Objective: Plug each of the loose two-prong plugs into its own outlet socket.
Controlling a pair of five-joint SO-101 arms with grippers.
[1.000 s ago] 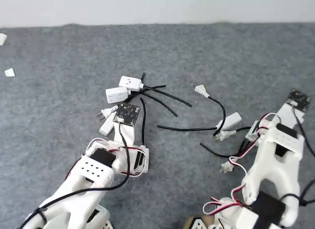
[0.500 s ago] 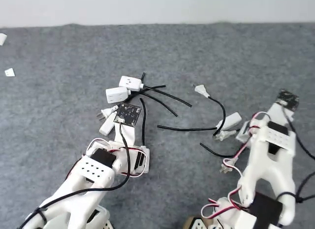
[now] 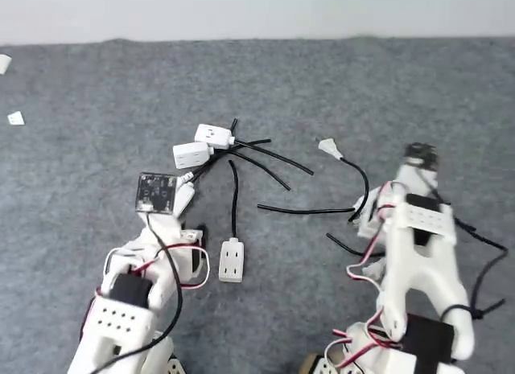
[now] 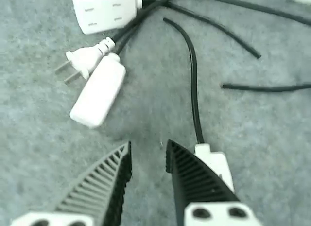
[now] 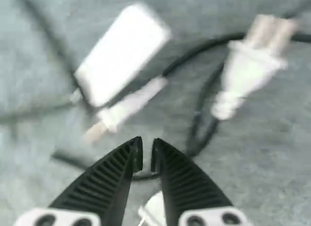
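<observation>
Plug (image 4: 86, 58), prongs plain, left wrist view

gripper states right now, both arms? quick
Left gripper: fingers slightly open, holding nothing.
Right gripper: fingers shut, nothing between the tips.

Five white outlet sockets (image 3: 231, 259) lie on the grey table (image 3: 96, 84), plus at least four two-prong plugs (image 3: 330, 149); one more white piece (image 5: 150, 214) is too blurred to call. Two small white scraps (image 3: 16, 118) near the far left corner, two arms (image 3: 418, 253).
</observation>
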